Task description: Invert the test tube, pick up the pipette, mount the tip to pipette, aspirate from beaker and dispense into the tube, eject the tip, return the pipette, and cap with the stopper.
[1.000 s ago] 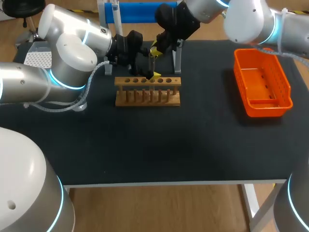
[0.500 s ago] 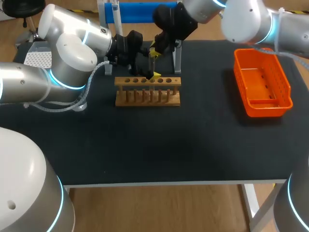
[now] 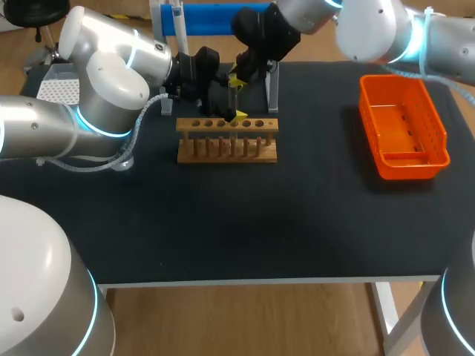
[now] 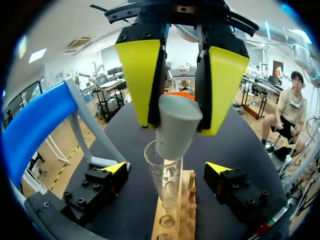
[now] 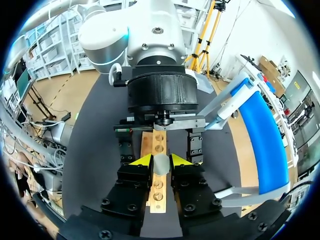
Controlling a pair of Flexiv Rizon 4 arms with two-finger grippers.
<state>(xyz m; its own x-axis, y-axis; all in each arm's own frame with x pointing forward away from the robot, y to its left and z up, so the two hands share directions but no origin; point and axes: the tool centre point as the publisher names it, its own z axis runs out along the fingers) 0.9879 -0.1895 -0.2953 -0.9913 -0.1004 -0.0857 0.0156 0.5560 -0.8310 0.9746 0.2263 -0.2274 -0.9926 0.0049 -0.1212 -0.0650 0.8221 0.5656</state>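
Two pincers at the rack, stopper over tube

Head view, upper middle of frame: wooden rack (image 3: 226,141) on the black bench (image 3: 223,222). Left pincer (image 4: 167,169), arm from the upper left, sits low at the rack. Its fingers are spread wide and grip nothing. The test tube (image 4: 162,176) stands upright in a rack hole between them, touched by neither. Right pincer (image 5: 161,160), arm from the upper right, is clamped on the grey stopper (image 4: 175,125). The stopper's narrow end is at the tube's open mouth; seated or not, cannot tell. Orange basket (image 3: 412,167) at right of frame, well apart.
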